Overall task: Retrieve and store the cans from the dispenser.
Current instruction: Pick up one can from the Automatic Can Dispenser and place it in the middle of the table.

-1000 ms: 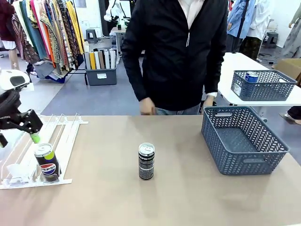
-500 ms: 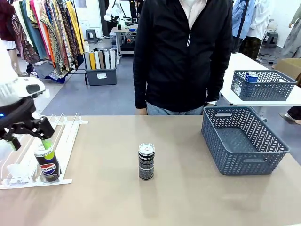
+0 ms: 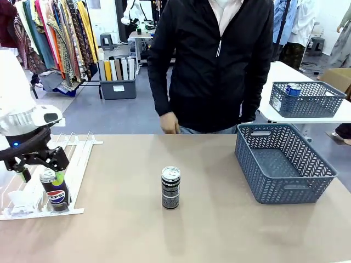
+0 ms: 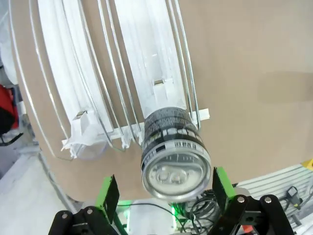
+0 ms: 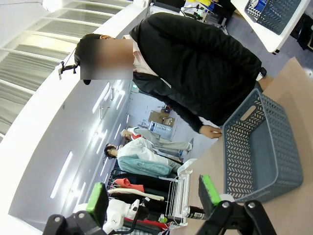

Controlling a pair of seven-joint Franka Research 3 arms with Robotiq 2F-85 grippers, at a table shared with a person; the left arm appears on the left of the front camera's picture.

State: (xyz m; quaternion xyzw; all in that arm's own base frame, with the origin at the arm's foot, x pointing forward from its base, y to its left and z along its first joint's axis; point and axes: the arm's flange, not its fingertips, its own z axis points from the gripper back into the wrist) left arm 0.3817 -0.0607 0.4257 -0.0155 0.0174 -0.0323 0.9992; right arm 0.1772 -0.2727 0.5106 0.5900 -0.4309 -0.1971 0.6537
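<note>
The left gripper [image 4: 164,192] stands wide open astride the black can [image 4: 172,147] at the low edge of the dispenser [image 4: 146,58], with gaps inside both pads [image 4: 108,196].

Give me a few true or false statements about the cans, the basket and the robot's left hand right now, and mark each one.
1. The left hand is open, with its fingers either side of the Pepsi can at the low end of the dispenser. True.
2. The dark patterned can lies on its side. False: it stands upright in the middle of the table.
3. The grey basket on that table holds two cans. False: no can shows inside it.
4. A person stands at the far side. True.
</note>
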